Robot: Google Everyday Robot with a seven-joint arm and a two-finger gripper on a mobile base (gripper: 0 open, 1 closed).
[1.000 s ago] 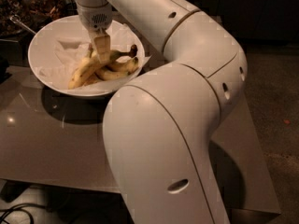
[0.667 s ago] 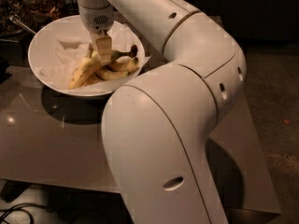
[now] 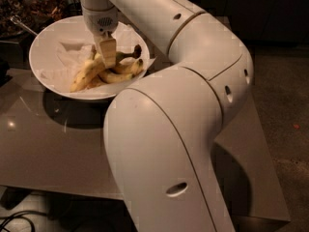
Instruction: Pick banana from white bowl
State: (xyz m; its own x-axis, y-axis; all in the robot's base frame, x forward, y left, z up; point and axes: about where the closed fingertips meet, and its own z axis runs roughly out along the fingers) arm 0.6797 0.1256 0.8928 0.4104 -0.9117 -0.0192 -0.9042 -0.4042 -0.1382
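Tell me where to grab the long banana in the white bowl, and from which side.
Grip the banana at mid-length, from straight above, closing across its narrow width. It lies flat on paper in the bowl, whose sloping wall and the smaller bananas probably block side approaches. The gripper hangs right over it.

Gripper (image 3: 107, 58) abv banana (image 3: 85, 76) in bowl (image 3: 34, 57)
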